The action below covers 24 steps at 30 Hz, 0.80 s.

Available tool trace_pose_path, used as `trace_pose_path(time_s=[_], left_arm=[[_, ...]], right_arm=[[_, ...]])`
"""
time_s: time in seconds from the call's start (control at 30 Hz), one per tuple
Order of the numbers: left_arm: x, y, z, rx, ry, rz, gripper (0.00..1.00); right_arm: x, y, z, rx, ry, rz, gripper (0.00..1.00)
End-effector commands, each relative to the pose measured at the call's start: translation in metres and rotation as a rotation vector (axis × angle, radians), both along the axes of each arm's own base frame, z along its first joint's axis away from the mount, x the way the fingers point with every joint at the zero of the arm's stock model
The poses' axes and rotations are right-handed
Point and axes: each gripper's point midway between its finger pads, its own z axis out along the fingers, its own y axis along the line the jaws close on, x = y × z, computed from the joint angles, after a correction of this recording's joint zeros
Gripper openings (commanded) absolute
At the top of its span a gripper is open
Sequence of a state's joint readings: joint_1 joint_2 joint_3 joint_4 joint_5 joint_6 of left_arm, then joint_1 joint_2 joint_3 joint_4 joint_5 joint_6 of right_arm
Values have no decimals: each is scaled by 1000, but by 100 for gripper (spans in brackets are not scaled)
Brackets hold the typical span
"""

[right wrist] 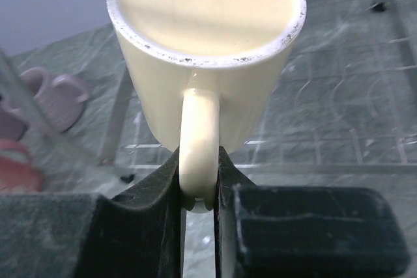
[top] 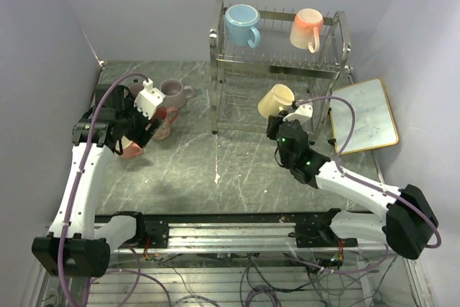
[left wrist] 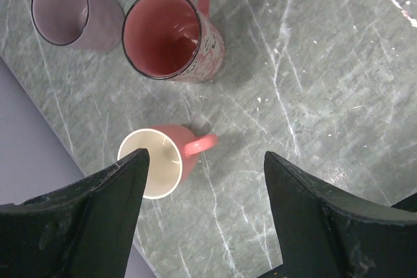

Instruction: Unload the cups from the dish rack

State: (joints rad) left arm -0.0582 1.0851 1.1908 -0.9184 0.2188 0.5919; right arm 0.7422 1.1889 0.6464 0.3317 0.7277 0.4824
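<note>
The chrome dish rack [top: 219, 70] stands at the back, with a light blue cup [top: 242, 25] and a peach-orange cup [top: 307, 28] on its top tier. My right gripper [top: 286, 113] [right wrist: 198, 180] is shut on the handle of a pale yellow cup [top: 277, 100] [right wrist: 208, 43], held in front of the rack's lower tier. My left gripper [top: 146, 133] [left wrist: 205, 159] hangs open above the table with nothing between its fingers. Below it a salmon cup [left wrist: 159, 161] stands upright, beside a red-pink patterned cup [left wrist: 171, 36] and a mauve cup [left wrist: 68, 11].
A second mauve cup [top: 175, 93] stands near the back left, next to the others. A gold-framed whiteboard [top: 365, 115] lies to the right of the rack. The side wall [left wrist: 26, 161] runs close to the salmon cup.
</note>
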Motion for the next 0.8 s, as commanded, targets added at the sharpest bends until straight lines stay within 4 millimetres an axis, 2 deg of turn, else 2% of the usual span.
trace_pose_path(time_s=[0.0, 0.17, 0.3, 0.33, 0.53, 0.77], left_arm=[[-5, -16, 12, -33, -87, -114, 83], [-13, -23, 18, -32, -137, -188, 84], [-16, -32, 29, -69, -179, -225, 84], [-18, -35, 31, -81, -186, -240, 88], [-36, -57, 33, -152, -208, -371, 90], [-55, -80, 40, -226, -274, -522, 88]], right_arm=[[-26, 34, 16, 242, 34, 143, 0], [-58, 64, 19, 503, 137, 280, 0], [-81, 92, 36, 767, 187, 396, 0], [-85, 99, 40, 812, 201, 429, 0], [-102, 130, 66, 995, 259, 575, 0], [-129, 166, 80, 1174, 372, 756, 0]])
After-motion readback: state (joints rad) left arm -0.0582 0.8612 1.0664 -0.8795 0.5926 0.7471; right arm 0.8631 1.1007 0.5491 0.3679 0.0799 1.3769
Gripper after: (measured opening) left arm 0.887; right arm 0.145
